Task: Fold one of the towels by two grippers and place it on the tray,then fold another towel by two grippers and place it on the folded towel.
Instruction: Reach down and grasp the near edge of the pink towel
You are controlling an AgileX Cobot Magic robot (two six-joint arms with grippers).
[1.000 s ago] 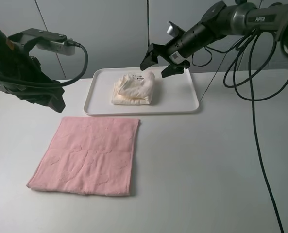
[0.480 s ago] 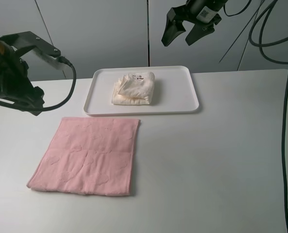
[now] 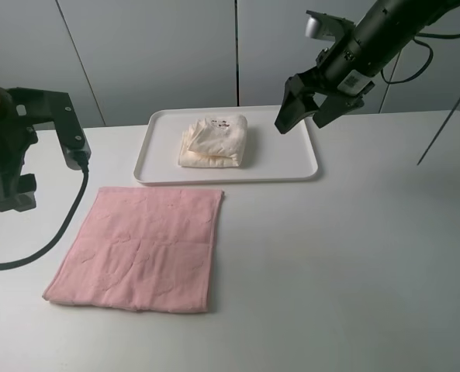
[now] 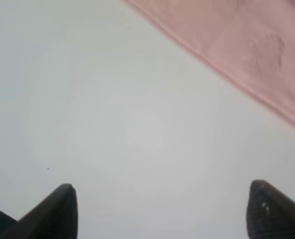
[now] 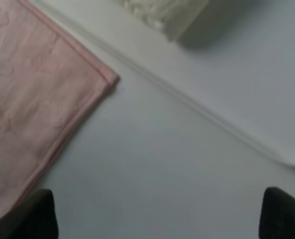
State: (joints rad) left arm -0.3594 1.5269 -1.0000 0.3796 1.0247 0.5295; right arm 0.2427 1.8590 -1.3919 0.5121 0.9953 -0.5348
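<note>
Cream towel (image 3: pixel 214 143) bundled on the tray (image 3: pixel 288 159), pink towel (image 3: pixel 140 248) flat on the table (image 3: pixel 354 256), nothing in my grip.

The cream towel sits as a thick folded bundle on the left half of the white tray; a small tag (image 3: pixel 223 122) on top carries dark marks too small for me to read. The pink towel lies just in front of the tray, apart from it. My right gripper (image 3: pixel 301 124) hangs in the air by the tray's right end, fingers spread wide and empty, its white sticker (image 3: pixel 353 79) illegible. My left gripper (image 4: pixel 164 214) hovers over bare table beside the pink towel's edge, fingers wide apart, holding nothing.
</note>
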